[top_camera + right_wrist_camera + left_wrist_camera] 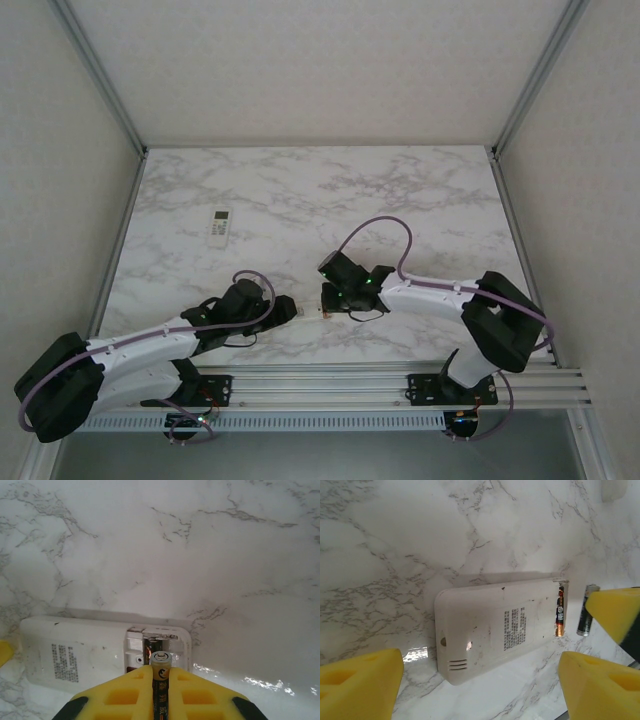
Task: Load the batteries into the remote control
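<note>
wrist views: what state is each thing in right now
white plastic remote control: back up, battery bay open.
black-and-orange cylindrical battery: seated in the bay.
second dark cylindrical battery, pale cap: held, not yet in the bay.
right gripper: shut on that second battery.
left gripper: open.

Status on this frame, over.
Left claw open over face-down remote. Right claw shut on battery, at open bay. Second battery seated there; nothing blocking.
</note>
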You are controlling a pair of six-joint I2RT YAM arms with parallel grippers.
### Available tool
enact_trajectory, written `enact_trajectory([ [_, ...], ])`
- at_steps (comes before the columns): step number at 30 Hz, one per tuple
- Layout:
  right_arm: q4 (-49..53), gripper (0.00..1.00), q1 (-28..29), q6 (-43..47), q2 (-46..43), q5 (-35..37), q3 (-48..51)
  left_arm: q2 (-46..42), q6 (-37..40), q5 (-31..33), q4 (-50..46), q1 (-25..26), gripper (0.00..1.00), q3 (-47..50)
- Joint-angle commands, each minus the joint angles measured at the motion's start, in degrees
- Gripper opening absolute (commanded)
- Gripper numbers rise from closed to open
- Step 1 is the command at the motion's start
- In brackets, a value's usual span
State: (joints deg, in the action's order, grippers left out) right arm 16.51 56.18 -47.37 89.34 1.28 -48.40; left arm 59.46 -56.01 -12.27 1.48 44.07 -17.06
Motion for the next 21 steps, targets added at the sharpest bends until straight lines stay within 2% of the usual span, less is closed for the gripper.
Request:
enact_trajectory([
  [1,-1.1,0.12,0.7,-0.4,1.6,0.8,-0.5,0.5,-0.7,-0.3,0.6,0.3,0.8,-1.2],
  [14,-2.6,0.12,0.9,-1.1,4.7,2.2,0.4,0.2,-1.2,0.1,0.9,0.4,0.8,-0.6],
  [21,-1.3,0.22,1.8,-1.7,3.9,2.0,0.5,0.1,-1.3,0.1,0.8,0.4,0.8,-0.6],
])
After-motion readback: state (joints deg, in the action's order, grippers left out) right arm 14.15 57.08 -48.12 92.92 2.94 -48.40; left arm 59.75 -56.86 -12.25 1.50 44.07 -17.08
